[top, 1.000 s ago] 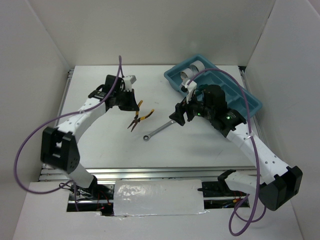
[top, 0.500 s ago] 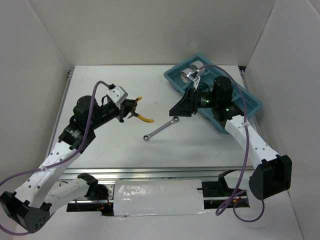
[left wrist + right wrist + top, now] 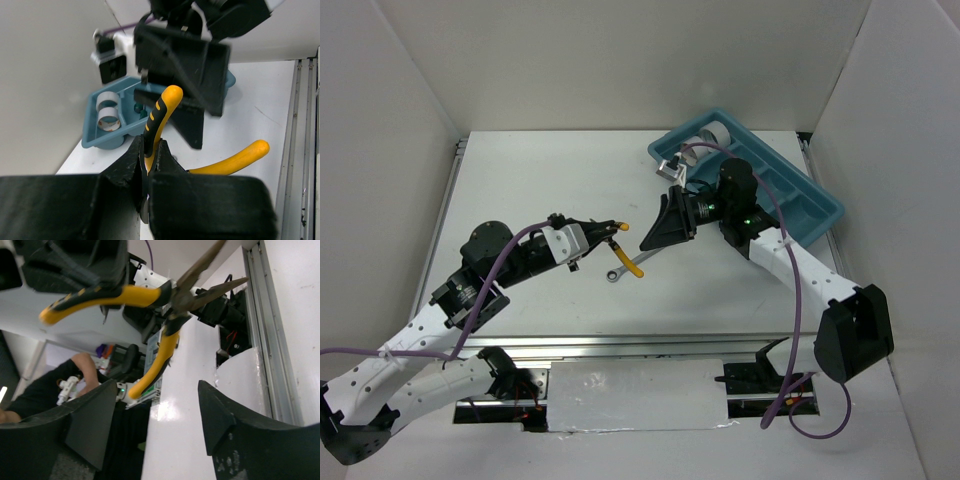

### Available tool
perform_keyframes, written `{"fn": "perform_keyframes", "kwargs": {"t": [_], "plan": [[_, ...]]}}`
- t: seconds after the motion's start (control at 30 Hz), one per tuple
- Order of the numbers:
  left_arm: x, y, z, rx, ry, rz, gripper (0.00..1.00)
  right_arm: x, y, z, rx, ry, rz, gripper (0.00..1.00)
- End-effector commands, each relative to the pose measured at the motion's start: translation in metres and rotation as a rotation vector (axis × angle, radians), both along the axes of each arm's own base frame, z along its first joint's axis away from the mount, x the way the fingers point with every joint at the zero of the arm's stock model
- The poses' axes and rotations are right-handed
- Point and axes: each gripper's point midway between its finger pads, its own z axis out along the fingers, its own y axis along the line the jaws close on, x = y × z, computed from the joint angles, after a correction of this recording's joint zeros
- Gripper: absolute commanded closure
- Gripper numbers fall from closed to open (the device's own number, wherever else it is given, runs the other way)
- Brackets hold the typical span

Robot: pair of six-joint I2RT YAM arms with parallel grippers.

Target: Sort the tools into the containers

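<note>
White tabletop (image 3: 540,190) is lying beneath the left gripper (image 3: 602,231), which is clenching the yellow-handled pliers (image 3: 631,267) aloft; the right gripper (image 3: 658,228) is gaping wide, facing them

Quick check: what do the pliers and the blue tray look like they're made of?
Pliers: the handles look like glossy yellow plastic or rubber sleeves with black grip patches. The nose is dull grey, probably bare steel.
Tray: probably moulded plastic, going by its uniform teal colour, soft sheen and rounded walls.
</note>
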Motion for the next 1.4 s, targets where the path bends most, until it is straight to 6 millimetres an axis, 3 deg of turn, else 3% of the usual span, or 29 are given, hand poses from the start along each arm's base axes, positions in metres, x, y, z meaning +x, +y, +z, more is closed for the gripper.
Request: {"fn": "perform_keyframes", "kwargs": {"t": [0.0,0.13,0.4,0.6,0.7,0.8,0.9,0.93,0.97,1.03,1.07,1.13,1.2,1.37], "plan": [[-0.005,-0.002,0.032,-0.047,-0.144,0.011,1.00,0.002,0.013,0.002,0.001,0.044,0.021,0.28],[-0.007,-0.007,0.037,-0.049,-0.167,0.015,1.00,0.005,0.021,0.000,-0.014,0.143,0.011,0.35],[-0.002,-0.008,0.037,-0.033,-0.209,0.043,1.00,-0.020,0.031,0.006,0.001,0.082,0.113,0.38],[-0.001,-0.008,0.041,-0.033,-0.243,0.050,1.00,-0.023,0.031,-0.008,-0.019,0.082,0.111,0.43],[0.000,-0.006,0.044,-0.040,-0.251,0.062,1.00,-0.021,0.032,-0.006,-0.017,0.071,0.105,0.49],[0.000,-0.006,0.047,-0.043,-0.255,0.064,1.00,-0.020,0.033,-0.004,-0.015,0.069,0.104,0.62],[-0.001,-0.006,0.045,-0.043,-0.252,0.058,0.99,-0.015,0.035,-0.004,-0.021,0.074,0.085,0.88],[-0.002,-0.005,0.045,-0.043,-0.249,0.059,0.95,-0.015,0.036,-0.002,-0.017,0.066,0.079,0.92],[-0.002,-0.005,0.044,-0.043,-0.247,0.058,0.82,-0.014,0.035,-0.001,-0.015,0.063,0.071,0.99],[-0.003,-0.004,0.044,-0.043,-0.245,0.060,0.65,-0.011,0.034,0.004,-0.008,0.050,0.055,1.00],[-0.002,-0.003,0.043,-0.044,-0.246,0.063,0.41,-0.011,0.034,0.005,-0.008,0.049,0.052,1.00],[-0.005,-0.003,0.042,-0.038,-0.265,0.055,0.14,-0.008,0.031,0.009,0.002,0.023,0.039,1.00],[-0.009,-0.002,0.041,-0.031,-0.278,0.041,0.02,-0.008,0.028,0.012,-0.001,0.016,0.027,1.00],[-0.015,0.000,0.038,-0.007,-0.265,0.020,0.01,0.009,0.014,0.006,-0.028,-0.009,-0.056,1.00]]}}
